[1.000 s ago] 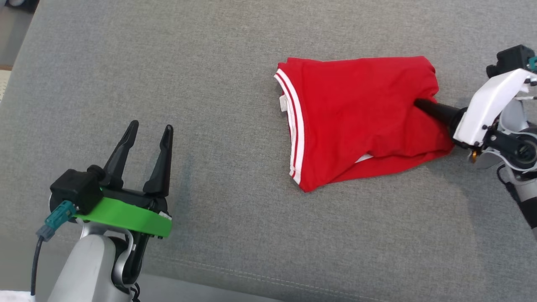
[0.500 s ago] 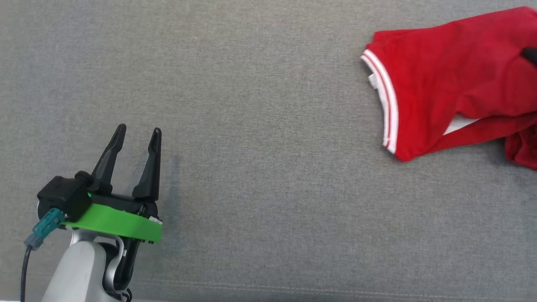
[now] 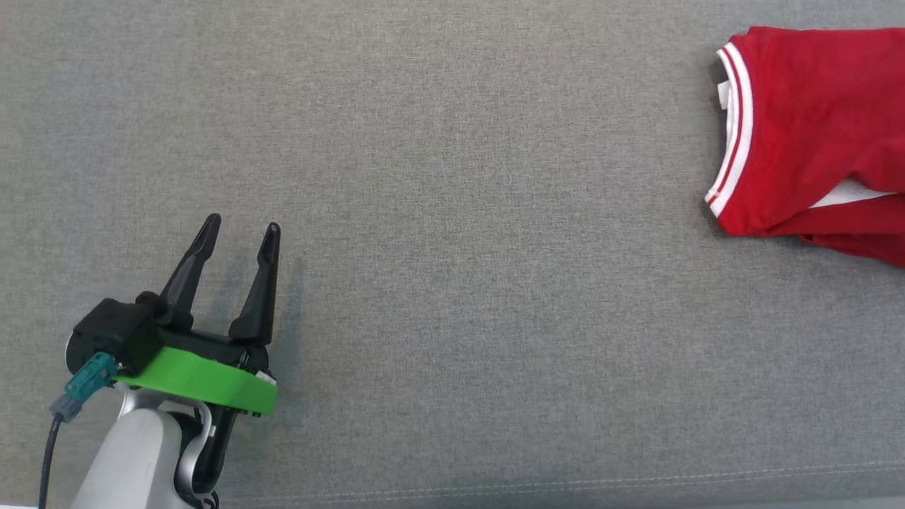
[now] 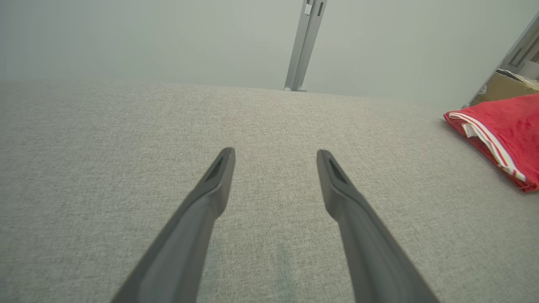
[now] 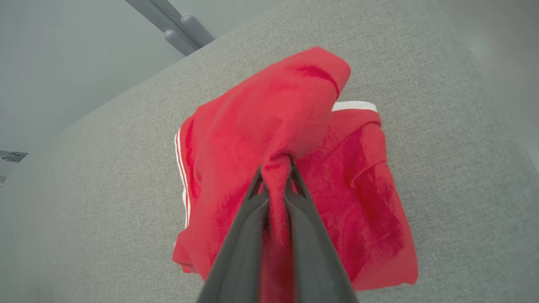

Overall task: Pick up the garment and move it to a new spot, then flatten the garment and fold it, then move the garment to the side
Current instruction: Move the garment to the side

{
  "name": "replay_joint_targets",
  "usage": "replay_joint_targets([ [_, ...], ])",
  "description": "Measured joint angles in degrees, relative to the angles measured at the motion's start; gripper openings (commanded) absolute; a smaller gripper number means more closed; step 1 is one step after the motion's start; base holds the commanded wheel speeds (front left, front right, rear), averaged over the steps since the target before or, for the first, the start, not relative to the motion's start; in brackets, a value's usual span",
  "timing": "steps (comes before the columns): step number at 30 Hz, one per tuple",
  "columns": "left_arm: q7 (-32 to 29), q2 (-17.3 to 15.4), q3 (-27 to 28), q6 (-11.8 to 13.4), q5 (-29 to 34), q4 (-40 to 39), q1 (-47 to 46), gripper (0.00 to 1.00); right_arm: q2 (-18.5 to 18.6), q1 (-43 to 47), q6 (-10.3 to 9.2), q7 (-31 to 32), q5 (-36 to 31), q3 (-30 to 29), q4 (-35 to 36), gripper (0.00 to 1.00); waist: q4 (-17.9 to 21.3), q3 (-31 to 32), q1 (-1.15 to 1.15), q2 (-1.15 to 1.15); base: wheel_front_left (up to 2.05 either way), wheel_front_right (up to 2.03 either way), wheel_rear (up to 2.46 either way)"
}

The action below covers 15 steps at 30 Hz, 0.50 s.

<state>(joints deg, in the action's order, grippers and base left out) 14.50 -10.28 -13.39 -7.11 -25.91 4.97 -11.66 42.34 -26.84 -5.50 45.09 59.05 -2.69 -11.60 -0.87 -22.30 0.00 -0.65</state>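
1. Left gripper point(image 3: 242, 223): jaws spread wide with nothing between them, over the grey cushion point(image 3: 452, 177) at the lower left of the head view.
2. Right gripper point(image 5: 276, 168): jaws closed on a bunched fold of the garment point(image 5: 294, 105).
3. Garment: crumpled, plain red side showing, at the right edge of the head view, well apart from the left gripper. The pinched fold is raised; the rest lies on the cushion.
4. Striped trim point(image 3: 735, 120): faces the left gripper.

- The red jersey point(image 3: 813, 127) runs off the head view's right edge.
- Fingertips of the right hand point(image 5: 276, 168) sit buried in its cloth, seemingly pinching a fold.
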Motion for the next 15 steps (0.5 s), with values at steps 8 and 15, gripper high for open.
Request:
replay_joint_targets([
  [8, 0.00, 0.25, -3.23, -0.01, -0.01, 1.04, -0.14, 1.00, -0.26, 5.13, -0.77, -9.20, -9.62, 0.91, -5.53, 1.00, 0.29, -0.41, 0.00, 0.00, 0.00, 0.00, 0.00],
  [15, 0.00, 0.34, -3.33, -0.01, -0.02, 2.74, -0.14, 1.00, -0.56, 6.58, -0.99, -21.00, -18.24, 1.96, -5.76, 1.00, -0.20, 0.93, 0.00, 0.00, 0.00, 0.00, 0.00],
])
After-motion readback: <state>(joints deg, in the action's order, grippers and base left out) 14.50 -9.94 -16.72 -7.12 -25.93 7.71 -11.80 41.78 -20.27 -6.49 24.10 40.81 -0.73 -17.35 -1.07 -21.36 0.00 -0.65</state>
